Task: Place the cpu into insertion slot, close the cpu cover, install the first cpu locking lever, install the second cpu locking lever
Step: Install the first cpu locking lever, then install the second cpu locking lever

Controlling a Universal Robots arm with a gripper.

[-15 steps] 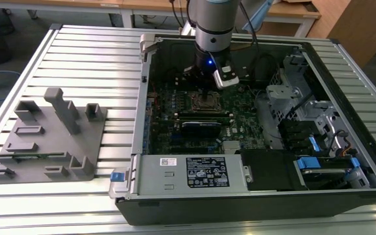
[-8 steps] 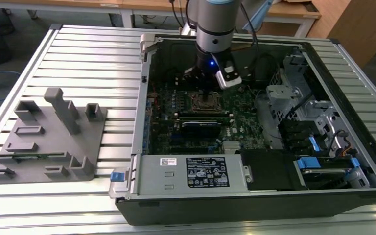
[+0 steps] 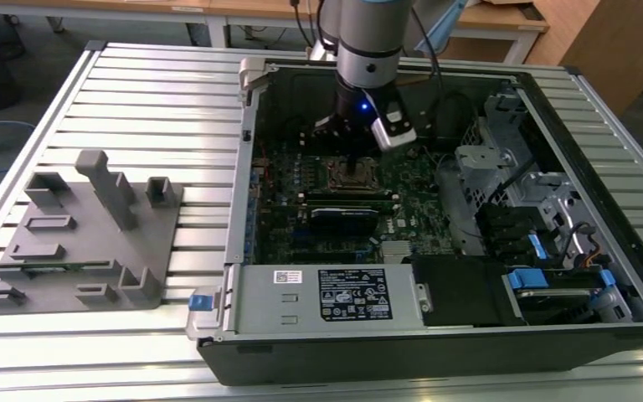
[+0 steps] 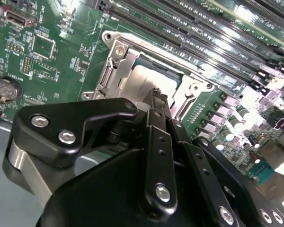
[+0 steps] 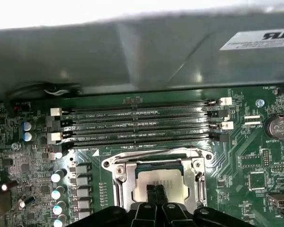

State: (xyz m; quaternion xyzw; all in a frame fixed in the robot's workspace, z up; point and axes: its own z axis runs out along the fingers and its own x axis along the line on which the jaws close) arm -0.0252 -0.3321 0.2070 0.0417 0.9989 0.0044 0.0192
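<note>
Silver arm (image 3: 367, 42) drops straight down into the open computer case (image 3: 434, 335), and the end effector (image 5: 155, 190) has its fingers pinched together, tips right on the cpu (image 5: 173, 182), which sits in the insertion slot (image 4: 154, 78) with the cpu cover (image 5: 125, 189) framing it.

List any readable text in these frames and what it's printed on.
Little can be quoted reliably beyond "BATTERY", printed on the green board by the coin cell.
Black label on the grey power supply, exterior view: white print, too small to read.
Small white sticker beside that label: too small to read.
White label on the grey metal wall, first wrist view: cut off and blurred.
White board lettering along the memory slots: blurred, unreadable.
</note>
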